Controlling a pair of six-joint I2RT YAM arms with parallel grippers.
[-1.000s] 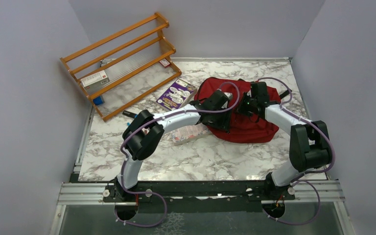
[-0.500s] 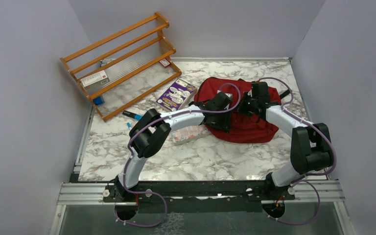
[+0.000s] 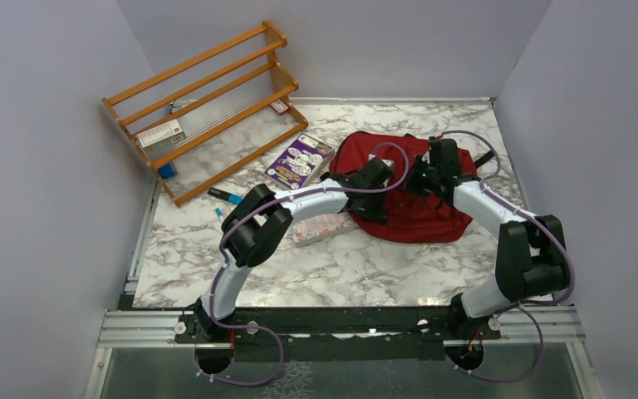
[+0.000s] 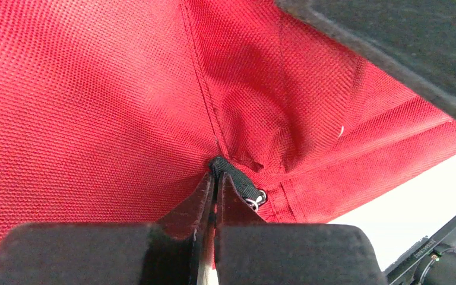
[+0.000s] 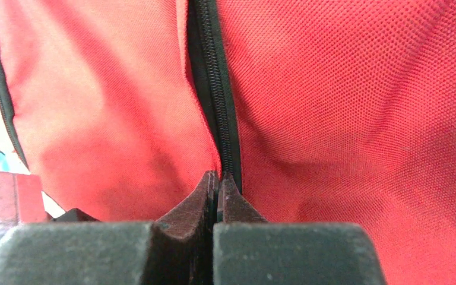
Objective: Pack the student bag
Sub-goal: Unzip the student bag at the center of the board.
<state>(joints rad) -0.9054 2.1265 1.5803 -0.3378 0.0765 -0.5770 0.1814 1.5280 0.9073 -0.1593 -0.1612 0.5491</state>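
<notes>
The student bag point(image 3: 415, 220), dark red with black trim, lies flat at the back right of the marble table. Both grippers are pressed onto its top. My left gripper point(image 3: 385, 189) point(image 4: 216, 173) is shut on a small black fabric tab point(image 4: 237, 179) with a metal ring, sewn at a seam of the red cloth point(image 4: 95, 89). My right gripper point(image 3: 419, 184) point(image 5: 218, 176) is shut on the bag at the lower end of a black zipper point(image 5: 214, 89), with a thin dark layer pinched between its fingers. The zipper looks closed along its visible length.
A purple book point(image 3: 301, 160) lies left of the bag. A pale printed book point(image 3: 322, 227) sits partly under my left arm. A blue marker point(image 3: 226, 197) lies near the wooden rack point(image 3: 203, 108), which holds a white box point(image 3: 162, 135). Grey walls enclose the table.
My left gripper has closed, its jaws now pinching the black tab. The left arm's elbow has shifted right and forward. The right arm has barely moved and stays shut.
</notes>
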